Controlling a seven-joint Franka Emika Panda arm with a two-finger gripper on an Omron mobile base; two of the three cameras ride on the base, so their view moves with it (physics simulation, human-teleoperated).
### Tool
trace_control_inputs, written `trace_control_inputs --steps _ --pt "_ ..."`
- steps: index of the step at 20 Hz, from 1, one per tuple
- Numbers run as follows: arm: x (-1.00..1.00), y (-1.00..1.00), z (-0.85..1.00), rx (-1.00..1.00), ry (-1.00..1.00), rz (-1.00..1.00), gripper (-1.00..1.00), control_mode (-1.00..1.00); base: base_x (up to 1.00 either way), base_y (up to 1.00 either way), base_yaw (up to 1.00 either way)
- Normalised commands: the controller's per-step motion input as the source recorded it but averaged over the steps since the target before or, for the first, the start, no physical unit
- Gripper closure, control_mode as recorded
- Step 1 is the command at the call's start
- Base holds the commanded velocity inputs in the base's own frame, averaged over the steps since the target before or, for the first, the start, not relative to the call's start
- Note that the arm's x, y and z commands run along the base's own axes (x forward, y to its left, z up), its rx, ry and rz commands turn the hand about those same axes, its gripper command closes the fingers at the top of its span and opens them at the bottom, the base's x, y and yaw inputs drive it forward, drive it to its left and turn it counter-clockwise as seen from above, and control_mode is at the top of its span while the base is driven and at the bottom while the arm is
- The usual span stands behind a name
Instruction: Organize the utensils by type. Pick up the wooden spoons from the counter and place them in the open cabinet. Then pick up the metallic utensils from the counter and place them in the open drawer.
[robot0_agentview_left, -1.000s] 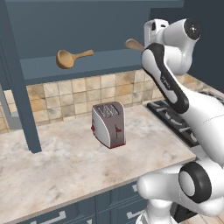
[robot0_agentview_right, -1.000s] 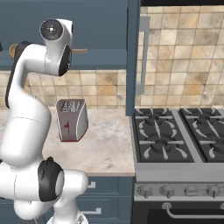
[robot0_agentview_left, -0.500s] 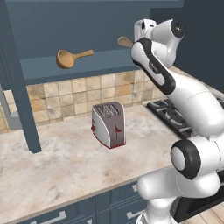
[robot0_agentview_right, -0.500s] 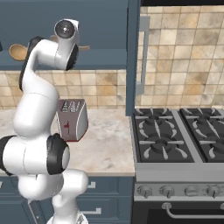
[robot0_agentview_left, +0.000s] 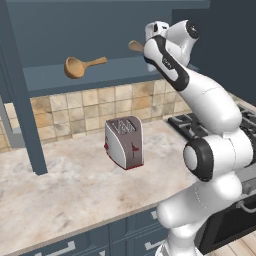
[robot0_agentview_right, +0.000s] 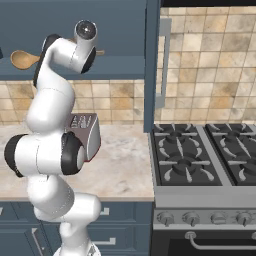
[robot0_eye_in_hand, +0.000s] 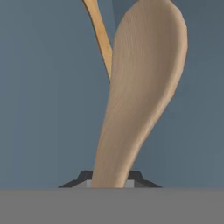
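Up in the open cabinet (robot0_agentview_left: 100, 75), one wooden spoon (robot0_agentview_left: 82, 65) lies on the shelf, bowl toward nine o'clock, handle toward three. Beside the wrist, a second spoon (robot0_eye_in_hand: 140, 92) sits clenched in the gripper (robot0_eye_in_hand: 109, 177), its long axis running toward twelve o'clock in the hand view. Below, a toaster (robot0_agentview_left: 125, 142) stands on the counter (robot0_agentview_left: 65, 185); the right base view adds a stove (robot0_agentview_right: 205, 160).

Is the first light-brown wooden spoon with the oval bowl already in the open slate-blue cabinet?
In. The light-brown wooden spoon lies on the shelf of the open slate-blue cabinet, clear of the gripper, which holds a second wooden spoon.
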Motion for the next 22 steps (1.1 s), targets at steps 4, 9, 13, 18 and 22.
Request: trace_control_inputs --steps 4,9,13,18,22 --pt "0.36 0.24 -0.18 0.0 0.02 0.0 1.0 -1.0 0.0 0.0 0.0" --pt "0.4 0.25 -0.22 0.0 0.0 0.0 1.0 -1.0 0.0 0.0 0.0" --pt "0.43 0.21 -0.19 0.0 0.0 0.0 1.0 -1.0 0.0 0.0 0.0" --pt "0.44 0.05 -0.14 0.0 0.02 0.0 1.0 -1.0 0.0 0.0 0.0" --pt "0.35 0.0 -0.16 -0.02 0.04 0.0 1.0 -1.0 0.0 0.0 0.0"
